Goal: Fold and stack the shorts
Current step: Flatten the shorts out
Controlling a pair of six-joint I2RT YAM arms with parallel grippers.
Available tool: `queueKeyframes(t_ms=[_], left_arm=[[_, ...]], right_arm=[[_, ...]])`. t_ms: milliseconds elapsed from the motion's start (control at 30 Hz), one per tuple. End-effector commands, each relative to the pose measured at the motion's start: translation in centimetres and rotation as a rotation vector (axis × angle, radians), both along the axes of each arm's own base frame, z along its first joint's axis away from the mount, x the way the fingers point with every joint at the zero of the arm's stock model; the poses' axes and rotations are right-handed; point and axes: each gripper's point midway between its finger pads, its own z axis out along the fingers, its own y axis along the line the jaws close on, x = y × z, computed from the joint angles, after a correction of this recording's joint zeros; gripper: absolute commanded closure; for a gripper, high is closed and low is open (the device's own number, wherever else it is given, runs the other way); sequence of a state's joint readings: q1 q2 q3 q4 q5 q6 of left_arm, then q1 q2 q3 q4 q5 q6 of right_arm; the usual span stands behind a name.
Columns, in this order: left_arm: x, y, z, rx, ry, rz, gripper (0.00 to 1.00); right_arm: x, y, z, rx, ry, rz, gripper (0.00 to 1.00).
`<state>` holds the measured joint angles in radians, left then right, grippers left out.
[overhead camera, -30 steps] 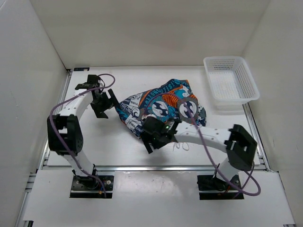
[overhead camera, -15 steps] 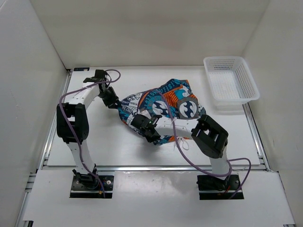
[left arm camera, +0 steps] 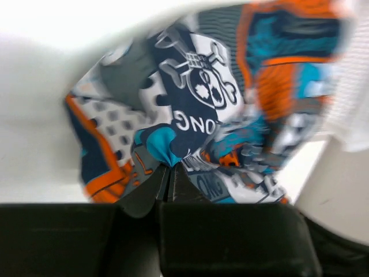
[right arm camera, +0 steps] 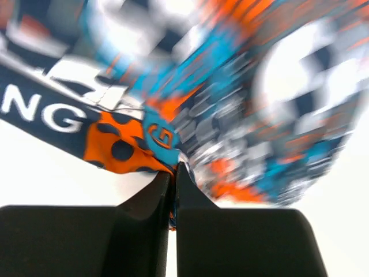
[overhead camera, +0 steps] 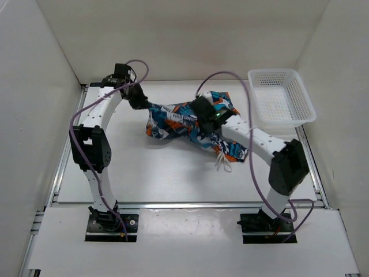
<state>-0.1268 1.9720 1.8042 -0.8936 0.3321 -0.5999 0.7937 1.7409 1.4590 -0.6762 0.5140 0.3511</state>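
Wrist views show what the top view hides: left gripper (left arm camera: 171, 173) jaws pinched tight on a teal fold of the shorts (overhead camera: 184, 124), and right gripper (right arm camera: 174, 171) likewise closed on an orange-spotted edge. Top view only: shorts bunched on the table (overhead camera: 144, 167), far half, drawn between both grippers, drawstring trailing near-right. Basket (overhead camera: 282, 98) far right, apart. Left arm reaches far along the left side. Right arm stretches far-left over the cloth.

Bright even light; blurred wrist views
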Motion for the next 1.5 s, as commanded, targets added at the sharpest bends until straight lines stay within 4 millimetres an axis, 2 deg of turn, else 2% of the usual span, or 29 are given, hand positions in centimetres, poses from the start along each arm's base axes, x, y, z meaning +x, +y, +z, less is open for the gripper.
queueKeyframes(t_ms=[0, 33, 67, 100, 133, 167, 200, 233, 267, 300, 333, 367, 400, 433, 467, 500, 567, 600, 667, 733, 833, 867, 967, 1033, 1067, 1133, 1167, 1333, 1467], left_arm=[[0.2, -1.5, 10.7, -0.055, -0.229, -0.034, 0.9], [0.1, -2.0, 13.0, -0.055, -0.28, -0.042, 0.9], [-0.8, -2.2, 14.7, -0.055, -0.315, -0.058, 0.9], [-1.5, -1.9, 15.1, -0.044, -0.31, -0.05, 0.9], [-2.5, -2.8, 15.9, -0.035, -0.327, -0.077, 0.9], [-4.3, -3.1, 16.0, -0.031, -0.328, -0.098, 0.9], [-5.4, -2.9, 15.4, 0.001, -0.322, -0.1, 0.9], [-7.1, -3.7, 14.6, 0.014, -0.302, -0.124, 0.9], [-9.9, -3.3, 12.0, 0.037, -0.246, -0.133, 0.85], [-11.3, -3.0, 10.3, 0.066, -0.218, -0.133, 0.76], [-12.6, -2.7, 8.7, 0.084, -0.192, -0.134, 0.64], [-14.7, -1.8, 4.8, 0.115, -0.09, -0.126, 0.28], [-15.7, -1.0, 4.3, 0.14, -0.093, -0.111, 0.14], [-16.0, 0.2, 3.4, 0.155, -0.072, -0.079, 0.07], [-16.7, 1.1, 2.0, 0.174, -0.037, -0.06, 0.04], [-16.8, 1.9, 1.7, 0.186, -0.03, -0.039, 0.04], [-17.1, 2.5, 1.1, 0.194, -0.013, -0.005, 0.07], [-17.0, 2.7, 1.1, 0.199, -0.012, 0.01, 0.15], [-17.4, 2.8, -0.1, 0.203, 0.029, 0.017, 0.25], [-17.6, 3.2, -1.3, 0.223, 0.068, 0.049, 0.29], [-19.0, 3.9, -3.6, 0.249, 0.143, 0.101, 0.17], [-19.5, 4.0, -4.3, 0.249, 0.167, 0.112, 0.1], [-20.8, 4.7, -6.5, 0.248, 0.232, 0.196, 0.02], [-20.8, 4.7, -8.8, 0.233, 0.27, 0.229, 0.0], [-20.6, 4.1, -9.3, 0.194, 0.288, 0.229, 0.0], [-19.9, 3.8, -11.2, 0.196, 0.327, 0.222, 0.0], [-19.5, 3.5, -11.6, 0.199, 0.332, 0.213, 0.0], [-16.7, 3.0, -12.7, 0.232, 0.346, 0.203, 0.19], [-15.2, 2.8, -12.8, 0.243, 0.336, 0.197, 0.48]], right_arm=[[3.3, -4.4, 10.4, 0.009, -0.216, -0.041, 1.0], [3.9, -5.3, 12.7, 0.035, -0.261, -0.062, 1.0], [3.8, -6.0, 13.6, 0.043, -0.28, -0.067, 1.0], [3.3, -7.0, 15.7, 0.065, -0.322, -0.074, 1.0], [2.8, -7.4, 16.3, 0.076, -0.335, -0.075, 1.0], [2.2, -7.9, 15.5, 0.068, -0.326, -0.075, 1.0], [0.9, -8.9, 16.5, 0.085, -0.355, -0.071, 1.0], [0.1, -8.8, 16.2, 0.104, -0.364, -0.052, 1.0], [-1.6, -9.6, 17.0, 0.136, -0.398, -0.044, 1.0], [-3.3, -9.7, 13.2, 0.093, -0.339, -0.008, 1.0], [-4.5, -9.9, 11.8, 0.104, -0.315, 0.0, 1.0], [-5.9, -11.0, 11.2, 0.125, -0.312, -0.018, 0.94], [-7.4, -11.6, 7.5, 0.102, -0.228, -0.016, 0.83], [-8.3, -12.1, 6.3, 0.116, -0.195, -0.055, 0.59], [-9.5, -13.0, 4.8, 0.09, -0.138, -0.079, 0.58], [-10.2, -13.4, 3.9, 0.087, -0.105, -0.107, 0.58], [-11.1, -12.9, 3.3, 0.141, -0.048, -0.159, 0.43], [-11.1, -12.8, 3.4, 0.172, -0.031, -0.197, 0.39], [-11.4, -11.5, 3.0, 0.276, 0.06, -0.257, 0.39], [-11.5, -10.9, 2.4, 0.346, 0.125, -0.315, 0.4], [-12.1, -10.1, 1.5, 0.444, 0.205, -0.388, 0.38], [-12.7, -9.8, 1.3, 0.481, 0.244, -0.393, 0.23], [-13.8, -10.5, -0.5, 0.582, 0.319, -0.497, 0.17], [-14.3, -10.0, -0.5, 0.73, 0.354, -0.546, 0.17], [-15.5, -10.2, -2.5, 0.743, 0.401, -0.585, 0.17], [-15.7, -10.2, -3.0, 0.844, 0.405, -0.645, 0.17], [-16.9, -10.3, -4.5, 0.844, 0.457, -0.67, 0.18], [-17.2, -10.2, -6.8, 0.882, 0.476, -0.708, 0.2], [-16.3, -10.6, -8.9, 0.853, 0.452, -0.747, 0.27]])
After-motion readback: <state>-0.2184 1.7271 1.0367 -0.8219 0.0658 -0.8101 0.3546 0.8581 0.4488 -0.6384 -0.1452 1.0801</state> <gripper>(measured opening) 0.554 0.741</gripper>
